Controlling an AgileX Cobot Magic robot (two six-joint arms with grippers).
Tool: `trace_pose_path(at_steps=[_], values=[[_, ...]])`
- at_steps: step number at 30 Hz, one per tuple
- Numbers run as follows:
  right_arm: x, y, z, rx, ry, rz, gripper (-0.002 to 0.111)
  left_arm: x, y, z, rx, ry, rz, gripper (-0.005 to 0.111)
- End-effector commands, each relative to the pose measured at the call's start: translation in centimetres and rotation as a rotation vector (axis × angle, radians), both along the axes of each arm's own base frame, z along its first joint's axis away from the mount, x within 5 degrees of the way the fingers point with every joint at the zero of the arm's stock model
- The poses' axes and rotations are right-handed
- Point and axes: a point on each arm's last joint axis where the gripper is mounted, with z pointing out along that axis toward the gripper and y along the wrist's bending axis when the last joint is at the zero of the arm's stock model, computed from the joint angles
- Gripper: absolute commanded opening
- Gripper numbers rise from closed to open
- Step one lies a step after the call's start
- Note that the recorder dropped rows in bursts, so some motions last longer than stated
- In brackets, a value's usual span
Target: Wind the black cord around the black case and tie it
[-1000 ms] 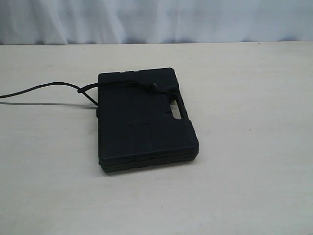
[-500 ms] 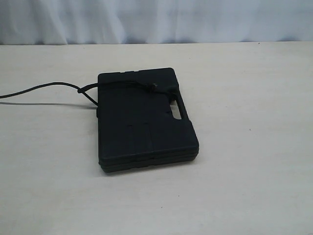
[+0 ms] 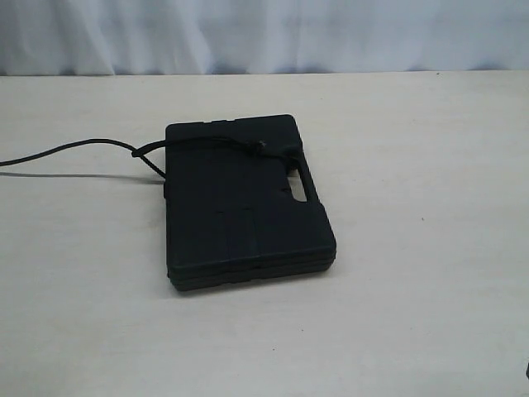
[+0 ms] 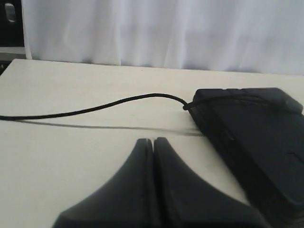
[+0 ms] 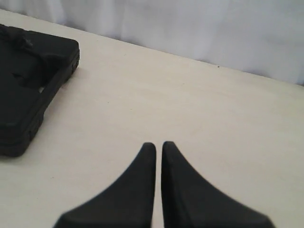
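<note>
The black case [image 3: 244, 203] lies flat near the middle of the pale table [image 3: 413, 289], its slot handle [image 3: 299, 188] along the edge that faces right in the exterior view and its ribbed lid facing up. The black cord [image 3: 74, 149] crosses the top of the case close to its far edge, running from the left side toward the handle end, and a small frayed knot [image 3: 260, 146] sits on the lid along that line, just beside the far end of the handle. At the case's left side the cord forms a short loop that drops to the tabletop against the case wall; whether it passes underneath cannot be made out. From that loop a long free tail leaves the case, rises in a shallow arc and then trails across the table to the left edge of the exterior view, casting a thin shadow beside it. Neither arm touches the case or the cord. The left gripper [image 4: 153, 142] hangs over bare table, with the cord's tail lying ahead of it and the case off to one side; its two dark fingers are pressed together, holding nothing. The right gripper [image 5: 158, 145] is over bare table, well apart from the case, which shows only at the margin of its wrist view; its fingers are closed with only a hairline slit between them, and nothing is between them. A white curtain [image 3: 264, 33] hangs behind the far edge of the table.
</note>
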Motion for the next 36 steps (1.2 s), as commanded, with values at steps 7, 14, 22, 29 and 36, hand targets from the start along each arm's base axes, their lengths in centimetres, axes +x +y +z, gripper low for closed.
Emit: trace_pose_path(at_steps=[7,14,22,29,36], values=[[0.05,-0.24,0.18,0.226,-0.017,-0.099,0.004,-0.06,0.59,-0.04,0.255,0.021,0.053,0.000],[0.05,-0.24,0.18,0.226,-0.017,-0.099,0.004,-0.06,0.59,-0.04,0.224,0.018,0.061,0.000],[0.05,-0.25,0.17,0.224,-0.016,-0.099,0.004,-0.06,0.56,-0.06,0.173,0.016,0.070,0.000],[0.02,-0.25,0.08,0.225,-0.006,-0.101,0.004,-0.07,0.57,-0.11,0.173,0.021,0.070,0.000],[0.02,-0.25,0.08,0.225,-0.006,-0.101,0.004,-0.07,0.57,-0.11,0.173,0.021,0.070,0.000]])
